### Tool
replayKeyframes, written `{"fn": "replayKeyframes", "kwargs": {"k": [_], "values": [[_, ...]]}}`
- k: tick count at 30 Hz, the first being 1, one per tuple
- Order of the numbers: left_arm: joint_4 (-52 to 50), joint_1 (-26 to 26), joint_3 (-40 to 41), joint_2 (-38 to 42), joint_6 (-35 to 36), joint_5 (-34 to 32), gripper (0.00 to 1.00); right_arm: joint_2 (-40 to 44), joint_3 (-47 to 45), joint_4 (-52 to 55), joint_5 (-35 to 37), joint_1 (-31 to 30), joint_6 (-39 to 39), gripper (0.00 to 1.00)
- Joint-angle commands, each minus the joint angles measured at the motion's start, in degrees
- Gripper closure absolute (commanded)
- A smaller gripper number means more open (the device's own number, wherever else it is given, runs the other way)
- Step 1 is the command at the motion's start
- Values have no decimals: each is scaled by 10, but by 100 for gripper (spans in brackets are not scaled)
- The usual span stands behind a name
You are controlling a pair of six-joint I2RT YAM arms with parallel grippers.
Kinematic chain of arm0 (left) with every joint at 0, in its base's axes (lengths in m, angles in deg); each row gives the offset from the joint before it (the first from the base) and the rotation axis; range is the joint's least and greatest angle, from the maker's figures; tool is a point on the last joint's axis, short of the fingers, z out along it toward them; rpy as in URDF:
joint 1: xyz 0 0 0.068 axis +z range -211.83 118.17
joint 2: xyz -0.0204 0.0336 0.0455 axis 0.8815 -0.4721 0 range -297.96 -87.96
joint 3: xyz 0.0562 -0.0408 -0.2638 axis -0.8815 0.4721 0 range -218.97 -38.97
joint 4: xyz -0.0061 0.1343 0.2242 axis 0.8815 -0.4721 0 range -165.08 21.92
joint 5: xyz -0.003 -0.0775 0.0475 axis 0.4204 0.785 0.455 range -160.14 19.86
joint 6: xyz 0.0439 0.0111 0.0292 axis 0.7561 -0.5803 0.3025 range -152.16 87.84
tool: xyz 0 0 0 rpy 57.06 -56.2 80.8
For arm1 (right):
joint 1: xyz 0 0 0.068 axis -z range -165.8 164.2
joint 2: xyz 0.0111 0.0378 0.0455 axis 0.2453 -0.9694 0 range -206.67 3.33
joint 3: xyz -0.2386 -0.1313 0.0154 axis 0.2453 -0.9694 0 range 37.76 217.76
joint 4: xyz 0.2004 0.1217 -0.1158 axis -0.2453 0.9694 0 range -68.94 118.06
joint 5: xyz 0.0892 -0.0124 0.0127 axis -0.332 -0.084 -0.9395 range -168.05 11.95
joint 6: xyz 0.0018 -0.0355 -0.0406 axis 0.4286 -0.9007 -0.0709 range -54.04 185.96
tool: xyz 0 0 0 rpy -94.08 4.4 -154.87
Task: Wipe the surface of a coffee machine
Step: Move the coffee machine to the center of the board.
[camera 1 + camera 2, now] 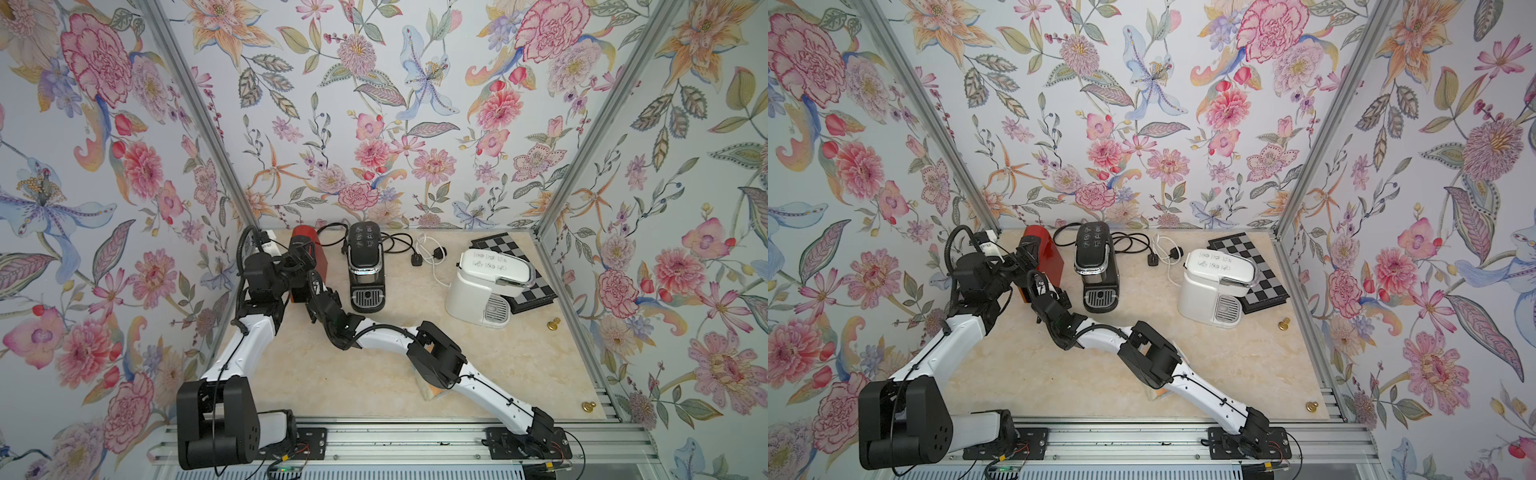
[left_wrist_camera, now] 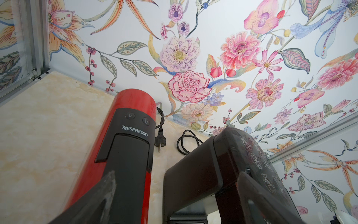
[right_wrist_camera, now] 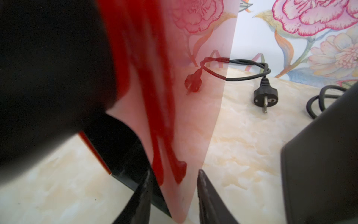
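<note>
Right wrist view: right pincer (image 3: 175, 172) straddles the red coffee machine (image 3: 155, 77) — grip cannot be told; left pincer (image 2: 176, 177) released.

A marbled cream tabletop (image 1: 332, 382) carries everything. Just beyond the right claw (image 3: 174, 173) a black cord (image 3: 248, 79) loops and ends in a round two-pin plug (image 3: 265, 95), lying flat. Farther to the claw's right, a second black plug (image 1: 417, 259) and a white cable (image 1: 423, 245) lie near the back wall. Well apart on that side lies a chessboard (image 1: 498, 242). One brass weight (image 1: 553, 324) sits near it, and a second weight (image 1: 587, 407) sits at the front edge. Floral wallpaper (image 1: 374, 124) covers the walls.
</note>
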Motion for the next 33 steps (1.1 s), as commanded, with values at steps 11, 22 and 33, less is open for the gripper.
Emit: {"fn": "replayKeyframes", "kwargs": {"k": [11,22,33], "values": [[11,3,18,17,3,26,1,-23,22,15,-6,12,54,76],[2,3,14,19,6,27,1,-40,58,51,-9,18,86,98],[6,3,-1,17,-1,24,1,41,-94,-31,-10,17,71,100]]}}
